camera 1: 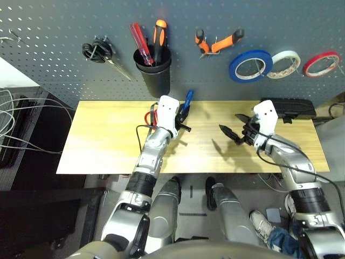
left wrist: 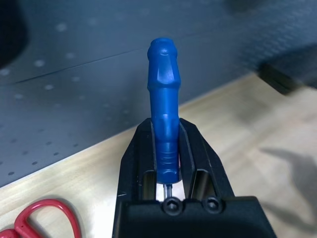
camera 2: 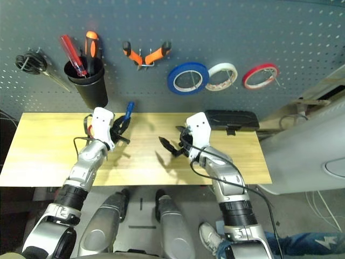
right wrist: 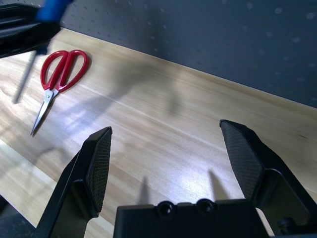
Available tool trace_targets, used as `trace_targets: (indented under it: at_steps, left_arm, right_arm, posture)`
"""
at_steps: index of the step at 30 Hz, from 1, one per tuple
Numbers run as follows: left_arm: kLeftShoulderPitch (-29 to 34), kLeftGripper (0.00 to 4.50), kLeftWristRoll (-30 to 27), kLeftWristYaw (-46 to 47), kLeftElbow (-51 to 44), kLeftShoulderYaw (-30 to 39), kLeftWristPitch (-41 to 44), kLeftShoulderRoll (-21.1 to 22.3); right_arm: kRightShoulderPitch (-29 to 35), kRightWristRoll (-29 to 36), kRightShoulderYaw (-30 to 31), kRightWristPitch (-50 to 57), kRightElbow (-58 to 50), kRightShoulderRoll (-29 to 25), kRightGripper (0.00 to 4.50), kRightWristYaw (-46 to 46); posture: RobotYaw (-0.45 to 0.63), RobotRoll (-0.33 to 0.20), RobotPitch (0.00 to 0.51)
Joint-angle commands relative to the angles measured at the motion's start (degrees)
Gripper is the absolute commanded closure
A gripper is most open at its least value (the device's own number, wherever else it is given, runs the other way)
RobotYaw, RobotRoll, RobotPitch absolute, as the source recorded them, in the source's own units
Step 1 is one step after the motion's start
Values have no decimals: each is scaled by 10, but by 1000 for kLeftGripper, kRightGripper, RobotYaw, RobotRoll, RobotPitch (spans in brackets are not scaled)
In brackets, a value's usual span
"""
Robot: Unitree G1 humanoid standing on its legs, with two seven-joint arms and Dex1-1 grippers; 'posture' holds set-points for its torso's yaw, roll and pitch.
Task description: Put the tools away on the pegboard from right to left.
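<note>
My left gripper is shut on the small blue-handled screwdriver, holding it above the table's back edge, just right of and below the black cup on the dark grey pegboard. The screwdriver's handle points up toward the board. The red-handled scissors lie flat on the wooden table, beside and partly behind my left wrist. Hanging on the pegboard are the orange-and-black pliers and, to their right, the blue tape roll. Over the table's right half, my right gripper is open with nothing in it.
Black-handled scissors hang at the board's left. A red screwdriver and an orange one stand in the cup. White tape and red tape hang far right. A black flat object lies at the table's back right.
</note>
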Motion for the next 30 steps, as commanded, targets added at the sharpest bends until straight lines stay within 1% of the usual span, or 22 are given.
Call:
trace_targets:
  at_steps: [1, 6, 11, 13, 16, 19, 20, 22, 23, 26, 30]
  left_arm:
    - [27, 3977, -14, -36, -51, -25, -3, 4]
    - [37, 3977, -40, -85, -119, -40, -44, 12]
    - [2, 3977, -71, -76, -169, -16, -71, 1]
    - [-26, 3977, -79, -64, -180, 0, -81, -4]
    - [-60, 3977, -84, -50, -189, 15, -92, -7]
    - [-70, 3977, -86, -45, -189, 18, -97, -6]
    - [-79, 3977, -86, -38, -190, 24, -102, -6]
    - [-124, 3977, -75, -6, -201, 53, -129, -2]
    - [-137, 3977, -72, 3, -203, 60, -137, 0]
    - [-192, 3977, -70, 42, -206, 96, -142, 9]
    - [-247, 3977, -63, 79, -186, 132, -145, 30]
  right_arm:
    - [-4, 8, 3, 0, -5, -1, 0, 13]
    - [-22, 23, 5, 11, -32, 5, 0, 25]
    - [-47, 39, 12, 30, -50, 10, 0, 40]
    - [-52, 37, 14, 28, -45, 9, 0, 42]
    - [-57, 31, 17, 22, -35, 8, 0, 46]
    - [-58, 28, 17, 19, -32, 7, 0, 48]
    - [-59, 27, 18, 18, -31, 7, 0, 49]
    - [-67, 31, 19, 19, -37, 12, 0, 49]
    - [-69, 33, 19, 20, -38, 14, 0, 50]
    - [-76, 40, 25, 28, -51, 19, 0, 54]
    - [-82, 43, 34, 34, -58, 26, 0, 57]
  posture:
    - [96, 0, 247]
    - [99, 0, 246]
    - [104, 0, 246]
    - [106, 0, 247]
    - [111, 0, 251]
    - [111, 0, 251]
    - [111, 0, 254]
    - [109, 0, 256]
    - [109, 0, 256]
    - [109, 0, 256]
    - [112, 0, 253]
